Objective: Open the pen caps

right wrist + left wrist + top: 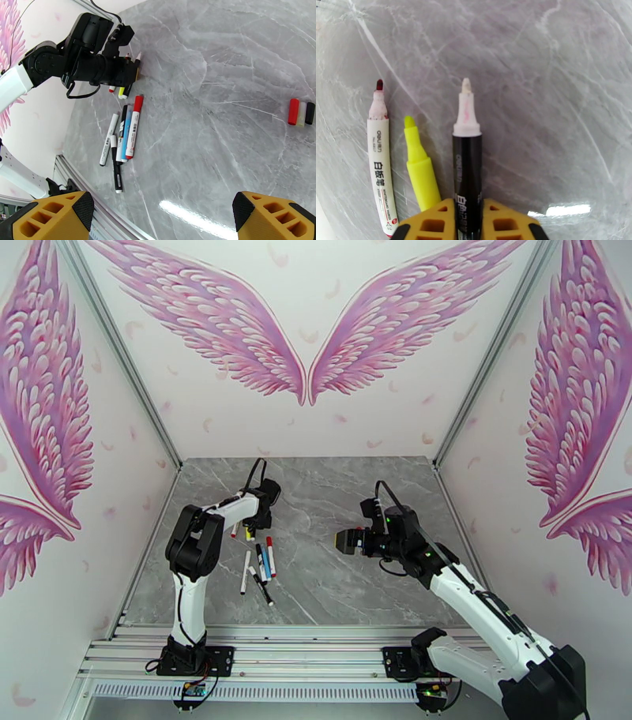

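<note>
Three pen caps (302,113) lie side by side and touching on the bare table, well to the right of the pens: one red (293,111), one pale and translucent (302,114), one black (310,113). Each is a short, smooth plastic cylinder, far shorter than any barrel.

Three pens lie uncapped at the far left, pointing the same way, almost parallel. The black-barrelled pen (467,169) has a white cone ending in a worn, pinkish felt tip. Just left of it lies the yellow highlighter (419,173), all one bright plastic with a chisel nib. Further left is a white marker (381,173) with black print and a dark red nib on a stained collar.

Five more pens (122,138) lie in a loose bunch nearer the front edge, slim glossy barrels in white, blue and black. One of them wears a red cap (138,103) on its far end. I cannot tell how the other four are capped.

The left gripper (468,203) is clenched on the black-barrelled pen, its yellow ribbed fingers (434,221) pressing the barrel from both sides. The right gripper (160,201) hangs over the middle of the table with its jaws spread wide, grasping nothing.

The table (332,579) is a smooth grey slab with white marble veining and a faint sheen.
</note>
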